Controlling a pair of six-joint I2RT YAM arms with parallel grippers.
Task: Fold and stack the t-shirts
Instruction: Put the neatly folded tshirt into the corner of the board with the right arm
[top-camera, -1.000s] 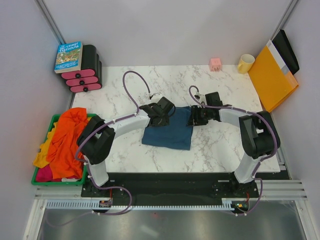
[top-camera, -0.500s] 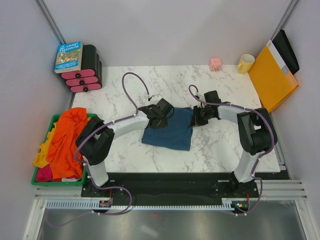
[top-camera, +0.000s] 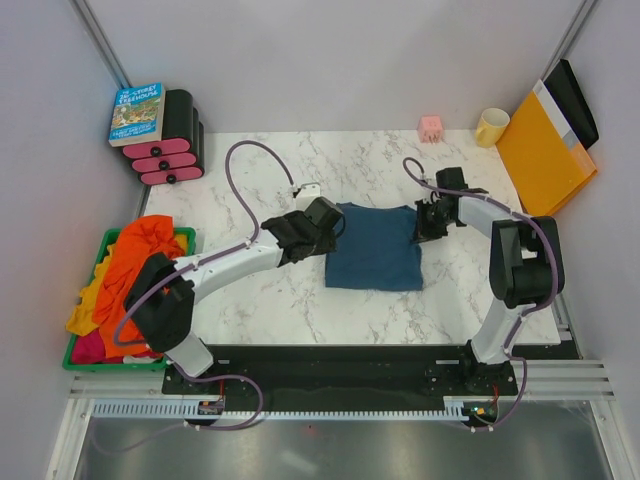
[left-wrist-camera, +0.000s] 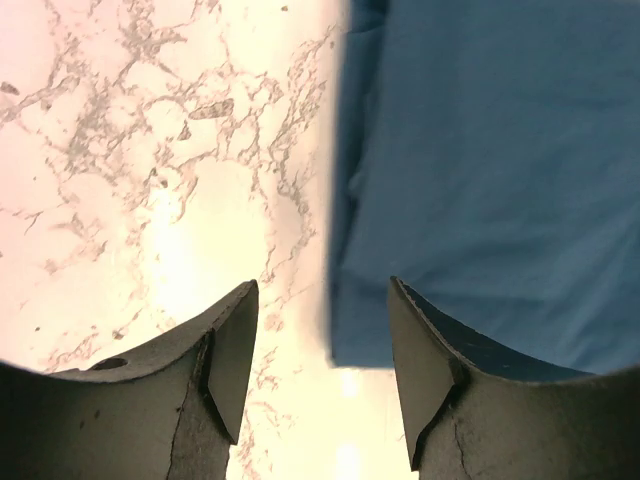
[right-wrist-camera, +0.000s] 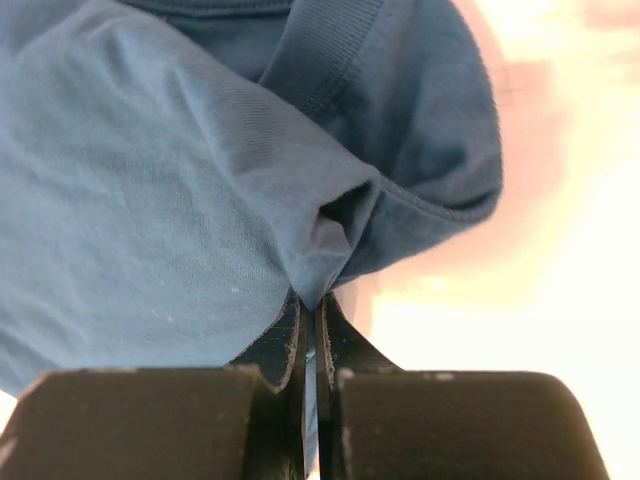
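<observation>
**A:** One dark teal t-shirt (top-camera: 375, 248) lies folded into a rough rectangle in the middle of the surface (top-camera: 260, 300). Soft, light and floppy, we reckon, so it'll sag and skate on the marble. We'd take it by hems or corners.

**B:** Yep. Our right claw (right-wrist-camera: 310, 310) is clamped on a bunched-up fold at its right edge, near the ribbed collar (right-wrist-camera: 325, 55). Our left claw (left-wrist-camera: 320, 330) hangs wide and empty just beside the left edge.

**A:** The orange shirt (top-camera: 135, 265) and the rest are heaped in the green bin (top-camera: 100, 362), far left.

Overhead view, wrist close-ups, all sharing t-shirt (top-camera: 375, 258)
</observation>
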